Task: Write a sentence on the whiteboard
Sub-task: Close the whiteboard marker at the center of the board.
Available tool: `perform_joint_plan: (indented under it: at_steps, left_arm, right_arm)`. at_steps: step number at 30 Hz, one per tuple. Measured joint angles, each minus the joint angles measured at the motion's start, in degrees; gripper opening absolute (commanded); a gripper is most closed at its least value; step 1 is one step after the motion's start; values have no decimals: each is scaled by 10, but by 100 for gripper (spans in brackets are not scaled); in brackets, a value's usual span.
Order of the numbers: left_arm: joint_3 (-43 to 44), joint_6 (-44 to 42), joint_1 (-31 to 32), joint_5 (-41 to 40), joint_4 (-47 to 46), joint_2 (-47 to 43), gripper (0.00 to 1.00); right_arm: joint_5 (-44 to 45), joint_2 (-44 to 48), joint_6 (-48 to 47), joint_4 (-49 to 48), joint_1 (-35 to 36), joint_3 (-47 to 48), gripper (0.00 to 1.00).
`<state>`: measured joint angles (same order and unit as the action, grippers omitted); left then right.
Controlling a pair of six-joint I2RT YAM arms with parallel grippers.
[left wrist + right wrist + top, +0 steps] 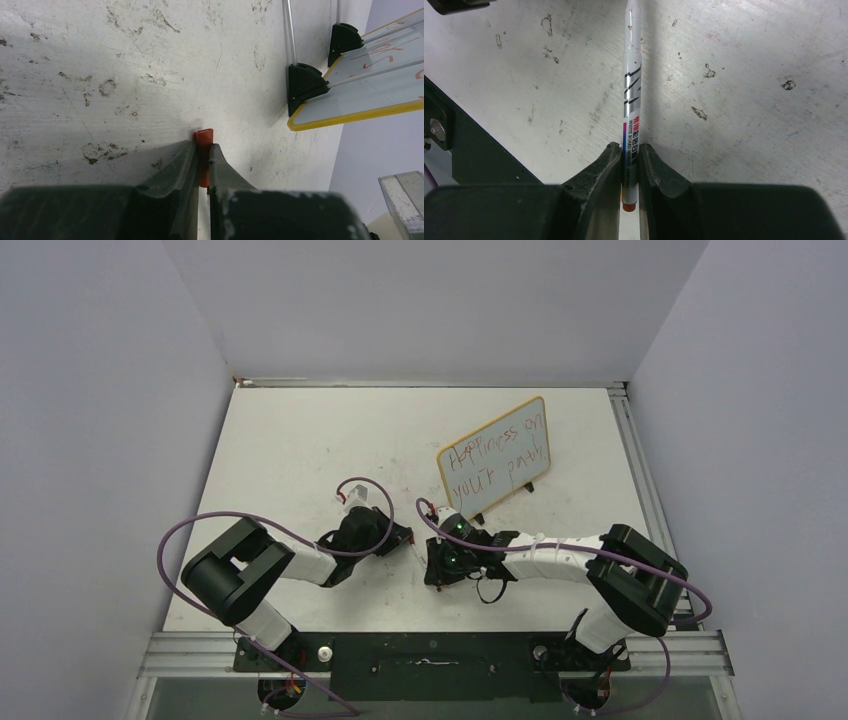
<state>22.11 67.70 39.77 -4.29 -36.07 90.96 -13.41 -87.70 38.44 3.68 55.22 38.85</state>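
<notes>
Right end effector (626,150) clamped the light, stiff, slick marker (631,100) near its tail; left end effector (201,147), at its nine o'clock, pinched probably its red cap (203,136).

Your whiteboard (476,502) is on the table's far right half, a small white rectangle in a yellow frame with rounded corners. It's set askew, left end nearer you and right end angled away. In the left wrist view it stands on its black feet (301,82), yellowish edge showing. The sentence (500,438) is on it in thin red handwriting, two slanted lines, roughly "Happiness on your path"; from the left wrist you catch only a few red strokes (381,49).
</notes>
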Motion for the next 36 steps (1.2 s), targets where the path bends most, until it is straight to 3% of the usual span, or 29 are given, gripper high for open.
perform_joint_plan:
  at_steps: [36]
  left_arm:
    - [-7, 10, 0, -3, 2, -7, 0]
  right_arm:
    - [15, -13, 3, 28, 7, 24, 5]
